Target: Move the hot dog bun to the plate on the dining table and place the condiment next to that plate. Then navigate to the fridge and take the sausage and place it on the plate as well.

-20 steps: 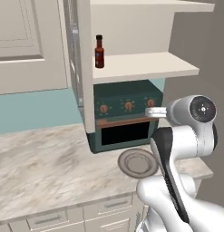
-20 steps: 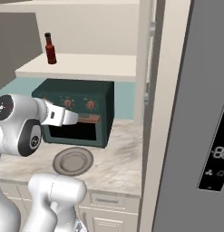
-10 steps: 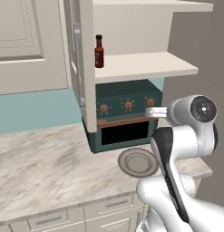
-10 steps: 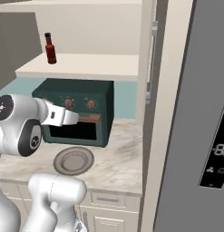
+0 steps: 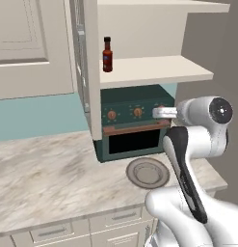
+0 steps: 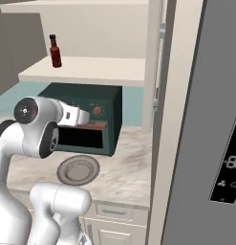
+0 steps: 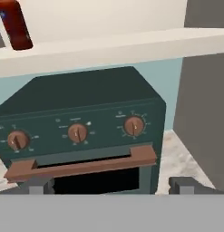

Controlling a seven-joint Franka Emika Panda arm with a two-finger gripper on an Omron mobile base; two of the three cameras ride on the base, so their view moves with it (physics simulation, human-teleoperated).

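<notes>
In front of the green toaster oven (image 7: 81, 131) the tool (image 7: 111, 186) hangs spread and empty. The condiment bottle (image 5: 107, 54) stands on the shelf (image 5: 154, 70) above, the plate (image 5: 148, 172) on the tabletop (image 5: 48, 178) below. Reaching up, the arm could strike the shelf edge or topple the bottle.

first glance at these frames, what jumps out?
The dark green toaster oven on the marble counter, tucked under a cream shelf, with an empty round plate just in front of it. A red sauce bottle stands alone on that shelf. The open hand points at the oven's brown door handle, holding nothing.
</notes>
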